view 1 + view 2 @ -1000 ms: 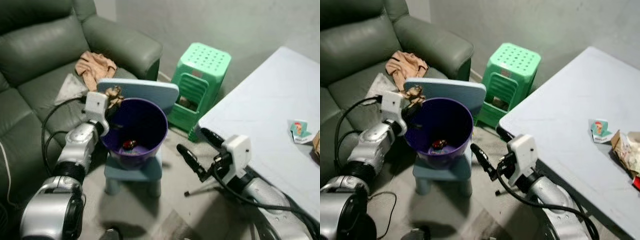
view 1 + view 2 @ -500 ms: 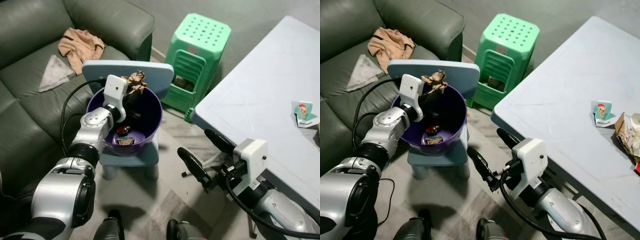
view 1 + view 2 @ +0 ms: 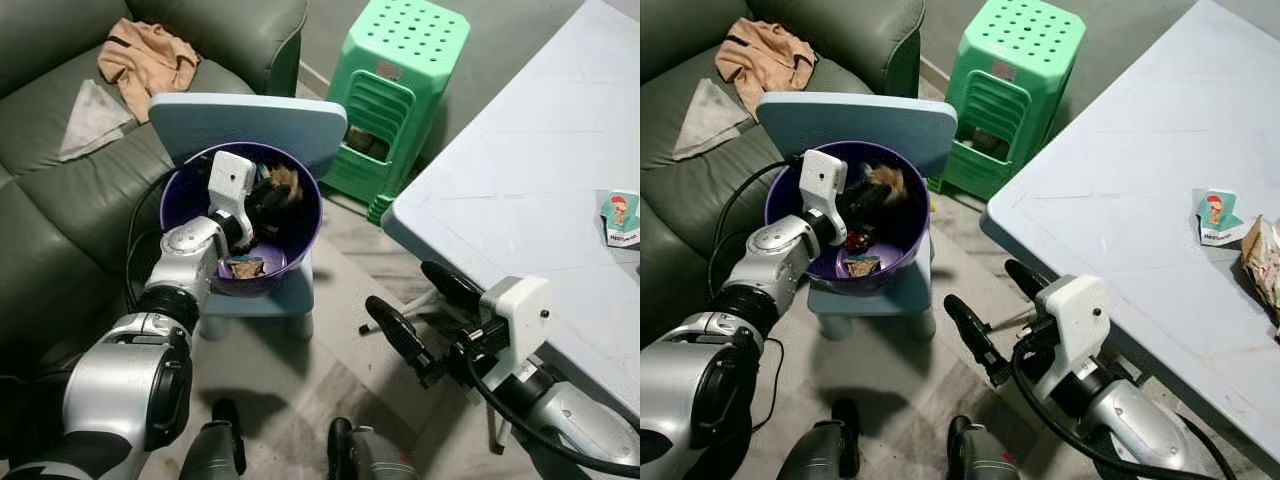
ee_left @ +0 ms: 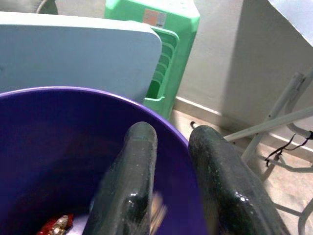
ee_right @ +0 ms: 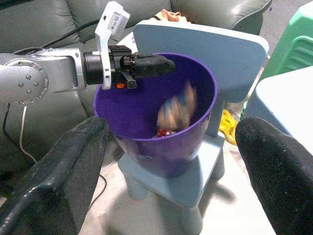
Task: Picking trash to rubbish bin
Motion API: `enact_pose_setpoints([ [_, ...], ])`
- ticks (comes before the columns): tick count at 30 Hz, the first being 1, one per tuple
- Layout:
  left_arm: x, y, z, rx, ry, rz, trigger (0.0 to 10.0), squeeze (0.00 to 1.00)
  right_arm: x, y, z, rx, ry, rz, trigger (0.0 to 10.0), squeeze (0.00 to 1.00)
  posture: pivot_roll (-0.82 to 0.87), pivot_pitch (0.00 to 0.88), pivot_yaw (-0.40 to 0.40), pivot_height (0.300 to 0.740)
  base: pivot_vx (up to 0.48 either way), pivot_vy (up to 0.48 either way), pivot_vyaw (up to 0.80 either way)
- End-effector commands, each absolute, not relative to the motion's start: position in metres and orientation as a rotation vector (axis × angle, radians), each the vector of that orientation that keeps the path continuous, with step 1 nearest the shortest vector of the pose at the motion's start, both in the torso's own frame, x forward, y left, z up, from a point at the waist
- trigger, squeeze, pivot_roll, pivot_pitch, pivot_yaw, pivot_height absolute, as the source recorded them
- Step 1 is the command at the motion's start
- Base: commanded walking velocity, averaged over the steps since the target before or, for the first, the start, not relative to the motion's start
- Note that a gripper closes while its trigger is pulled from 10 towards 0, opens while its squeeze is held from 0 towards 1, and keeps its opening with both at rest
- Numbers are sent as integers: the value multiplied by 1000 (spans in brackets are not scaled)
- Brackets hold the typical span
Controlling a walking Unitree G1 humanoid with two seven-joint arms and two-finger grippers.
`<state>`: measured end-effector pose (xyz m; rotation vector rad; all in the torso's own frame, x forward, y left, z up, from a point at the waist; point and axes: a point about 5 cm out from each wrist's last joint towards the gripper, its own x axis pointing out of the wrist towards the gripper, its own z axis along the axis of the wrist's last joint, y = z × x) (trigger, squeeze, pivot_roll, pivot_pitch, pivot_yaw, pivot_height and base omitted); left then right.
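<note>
Trash (image 3: pixel 285 183), a brown crumpled scrap, sits inside the purple bin (image 3: pixel 305 215) on a small blue chair (image 3: pixel 250 120); in head views our left gripper (image 3: pixel 268 197) is over the bin, w/ more scraps at the bottom. Left wrist: fingers (image 4: pixel 132 171) slightly apart, holding nothing. Right wrist: the scrap is a blur mid-bin; our right gripper (image 3: pixel 995 325) fingers are wide apart, low beside the table (image 3: pixel 1120 190).

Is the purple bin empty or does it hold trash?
Holds trash: the purple bin has wrappers on its bottom and a blurred brown scrap dropping inside.
</note>
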<state>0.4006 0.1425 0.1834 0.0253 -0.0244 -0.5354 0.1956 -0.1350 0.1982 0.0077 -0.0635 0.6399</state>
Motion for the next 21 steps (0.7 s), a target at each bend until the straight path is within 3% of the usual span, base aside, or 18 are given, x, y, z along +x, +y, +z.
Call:
enact_pose_setpoints([
  [1, 400, 143, 181, 23, -14, -547, 10000, 1000, 193, -137, 199, 2, -54, 643, 10000, 0, -238, 417, -119, 740, 0, 0, 0],
  [21, 400, 151, 187, 17, -51, -547, 10000, 1000, 206, -137, 201, -12, -67, 665, 10000, 0, -206, 379, -124, 740, 0, 0, 0],
])
